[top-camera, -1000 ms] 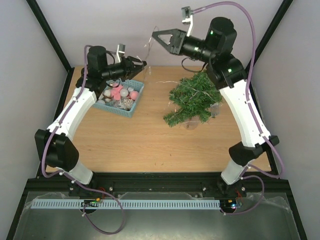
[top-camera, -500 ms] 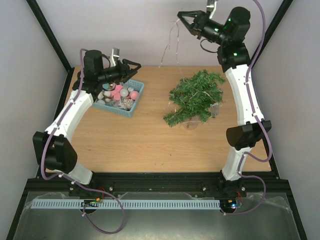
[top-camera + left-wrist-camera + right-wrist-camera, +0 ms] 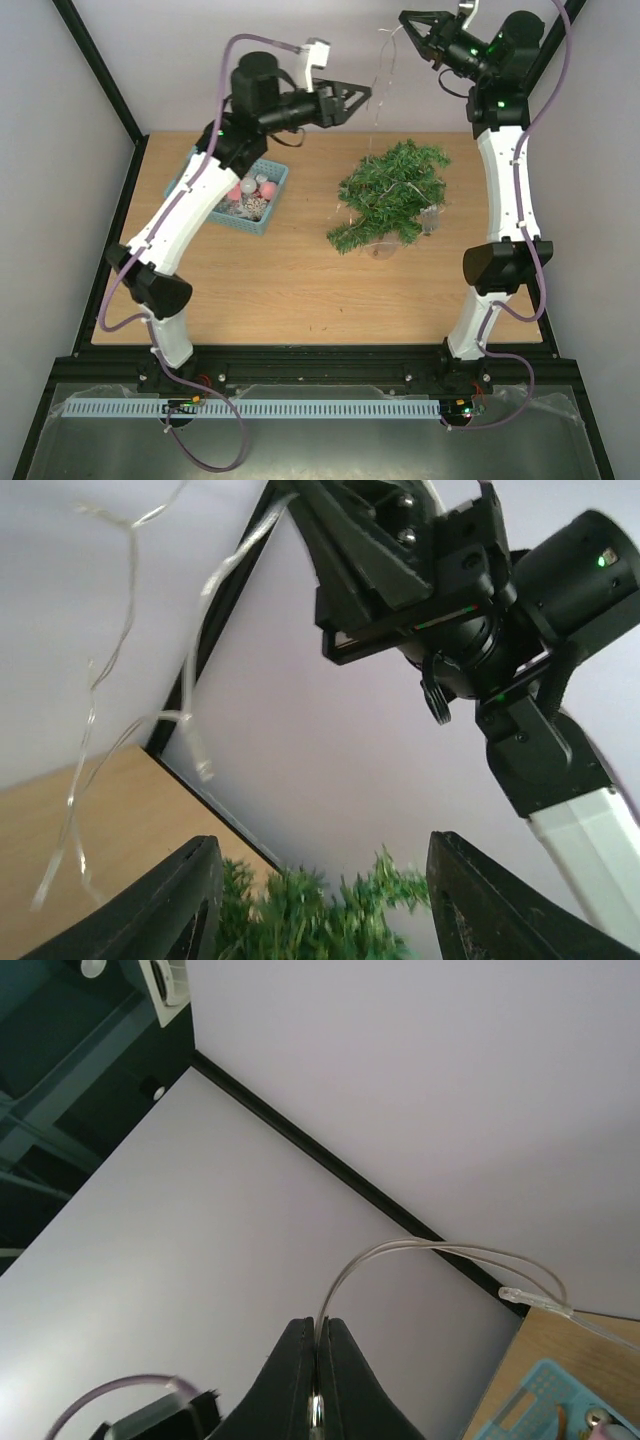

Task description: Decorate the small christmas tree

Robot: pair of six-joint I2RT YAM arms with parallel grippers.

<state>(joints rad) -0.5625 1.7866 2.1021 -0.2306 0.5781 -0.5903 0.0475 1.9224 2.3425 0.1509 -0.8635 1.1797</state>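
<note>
The small christmas tree (image 3: 390,195) lies tilted on the wooden table, right of centre; its green tips (image 3: 320,915) show low in the left wrist view. A thin clear light string (image 3: 378,80) hangs from my right gripper (image 3: 405,20), which is held high near the back wall and shut on the string (image 3: 430,1255) at its fingertips (image 3: 318,1355). The string's lower end reaches the treetop. My left gripper (image 3: 358,100) is raised just left of the hanging string (image 3: 130,680), open, with nothing between its fingers (image 3: 185,900).
A teal basket (image 3: 272,205) holding pink, white and silver ornaments stands at the back left of the table, under the left arm; a corner of the basket (image 3: 560,1410) shows in the right wrist view. Black frame posts stand at the back corners.
My left arm has lifted from above the basket and swung right toward the hanging string, its jaws opening wider. My right arm has carried the string higher and further right.
</note>
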